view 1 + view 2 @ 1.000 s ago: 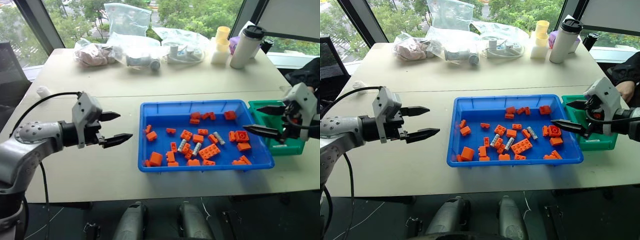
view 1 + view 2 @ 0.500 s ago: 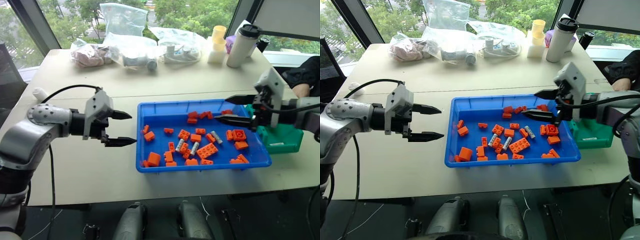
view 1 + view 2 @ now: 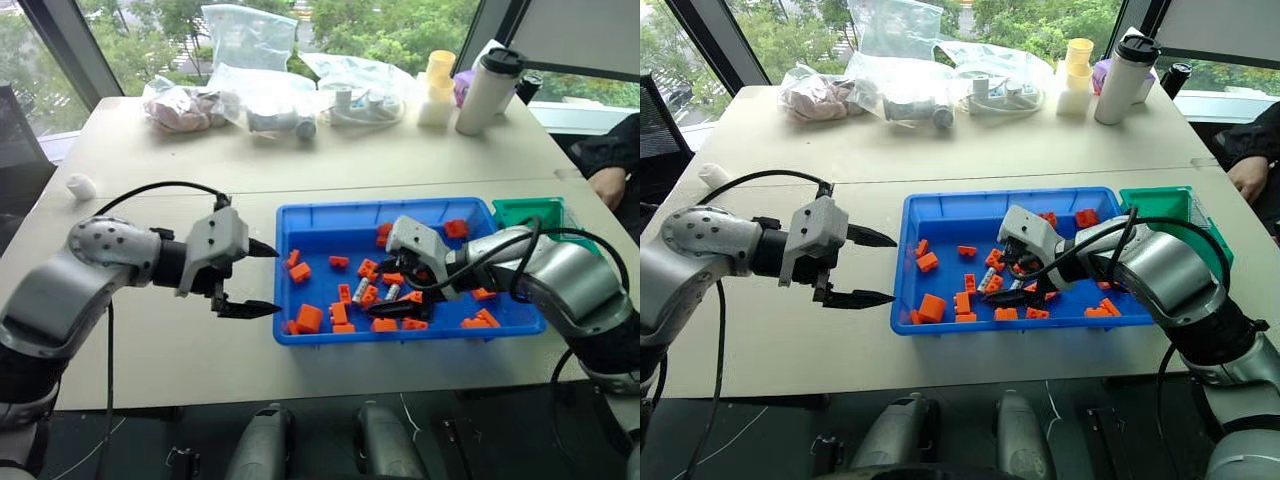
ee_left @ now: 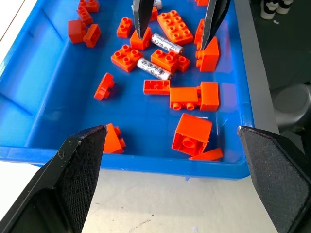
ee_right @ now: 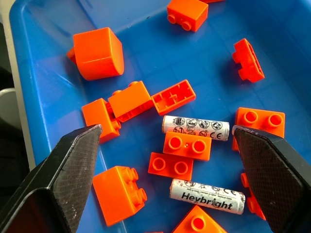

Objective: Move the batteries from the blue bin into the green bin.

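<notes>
Beyond the window-side tabletop clutter of plastic bags [image 3: 270,95] and a white tumbler [image 3: 488,90], your work sits on the pale table [image 3: 400,160]. Your right gripper [image 3: 400,290] is above the bricks in the blue bin [image 3: 330,222] with its jaws spread wide and nothing between them. Two batteries [image 5: 196,127] lie directly ahead of its fingertips, framed between them, with orange bricks [image 5: 187,145] wedged touching and between the two cells. Your left gripper [image 3: 255,280] hangs just outside the bin's near-left rim, jaws also wide and empty. The green bin [image 3: 535,212] sits behind the right arm, at the blue bin's far right end.

Watch the crowding: I judge that closing from here could pinch a brick along with a battery, or nudge the round cell so it rolls out from between the pads. Descending off-centre could also land a fingertip on a brick and tip it over the cell.
</notes>
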Robot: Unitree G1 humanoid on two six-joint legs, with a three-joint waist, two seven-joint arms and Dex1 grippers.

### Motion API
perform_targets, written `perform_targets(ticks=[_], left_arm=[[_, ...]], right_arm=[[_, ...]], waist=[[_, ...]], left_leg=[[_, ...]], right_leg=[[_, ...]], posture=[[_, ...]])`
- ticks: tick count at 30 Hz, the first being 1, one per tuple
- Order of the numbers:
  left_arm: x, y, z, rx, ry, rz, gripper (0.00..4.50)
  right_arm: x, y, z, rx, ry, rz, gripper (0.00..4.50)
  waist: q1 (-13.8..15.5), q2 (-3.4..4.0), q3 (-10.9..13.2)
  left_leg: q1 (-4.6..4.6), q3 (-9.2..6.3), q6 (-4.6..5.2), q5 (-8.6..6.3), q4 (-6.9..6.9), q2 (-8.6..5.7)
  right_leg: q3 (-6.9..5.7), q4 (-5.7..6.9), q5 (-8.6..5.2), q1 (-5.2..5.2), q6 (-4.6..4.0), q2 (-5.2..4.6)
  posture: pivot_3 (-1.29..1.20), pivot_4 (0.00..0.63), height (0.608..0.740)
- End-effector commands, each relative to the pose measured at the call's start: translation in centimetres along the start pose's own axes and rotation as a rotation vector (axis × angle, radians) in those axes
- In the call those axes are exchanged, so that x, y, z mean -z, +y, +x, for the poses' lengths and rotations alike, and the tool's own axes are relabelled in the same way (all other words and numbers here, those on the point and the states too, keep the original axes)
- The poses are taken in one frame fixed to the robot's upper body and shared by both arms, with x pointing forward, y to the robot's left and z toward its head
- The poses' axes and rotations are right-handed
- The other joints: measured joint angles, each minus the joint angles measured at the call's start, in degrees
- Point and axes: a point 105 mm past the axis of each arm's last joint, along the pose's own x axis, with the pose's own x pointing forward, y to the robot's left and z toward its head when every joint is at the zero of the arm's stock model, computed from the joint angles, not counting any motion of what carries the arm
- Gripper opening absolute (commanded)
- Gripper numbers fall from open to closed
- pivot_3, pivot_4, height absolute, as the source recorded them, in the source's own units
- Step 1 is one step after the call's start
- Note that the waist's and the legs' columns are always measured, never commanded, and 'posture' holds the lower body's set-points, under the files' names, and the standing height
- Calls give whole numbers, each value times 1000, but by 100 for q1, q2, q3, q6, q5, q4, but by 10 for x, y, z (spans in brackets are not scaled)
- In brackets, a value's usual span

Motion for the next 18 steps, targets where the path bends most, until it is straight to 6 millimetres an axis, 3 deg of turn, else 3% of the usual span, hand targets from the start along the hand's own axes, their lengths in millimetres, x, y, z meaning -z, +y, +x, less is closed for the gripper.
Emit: perform_targets(ticks=[1, 9, 12, 17, 18], left_arm=[[-7, 2, -3, -55, -24, 23, 4500], [-5, 5, 0, -87, -27, 14, 4500], [-5, 7, 2, -97, -34, 13, 4500], [-6, 8, 4, -101, -31, 16, 4500], [-6, 9, 4, -101, -30, 16, 4500]], right_arm=[[2, -1, 6, 6, 39, -12, 4460], [9, -13, 19, 31, 85, 14, 4460], [10, -17, 26, 49, 95, 5, 3547], [4, -13, 25, 30, 72, -10, 1166], [3, -13, 24, 28, 71, -16, 1168]], waist=[[2, 0, 0], [-4, 0, 0], [-5, 0, 0], [-4, 0, 0], [-3, 0, 0]], left_leg=[[0, 0, 0, 0, 0, 0], [0, 1, 0, 0, 0, -1], [1, 0, 0, 0, 0, -1], [1, 1, 0, 0, 0, -1], [1, 0, 0, 0, 0, -2]], right_leg=[[0, 0, 0, 0, 0, 0], [0, 1, 0, -1, 0, 0], [0, 2, 0, -1, 0, 0], [0, 2, 0, -1, 0, 0], [0, 3, 0, -1, 0, 0]], posture=[[0, 150, 740], [0, 150, 740], [0, 150, 740], [0, 150, 740], [0, 150, 740]])
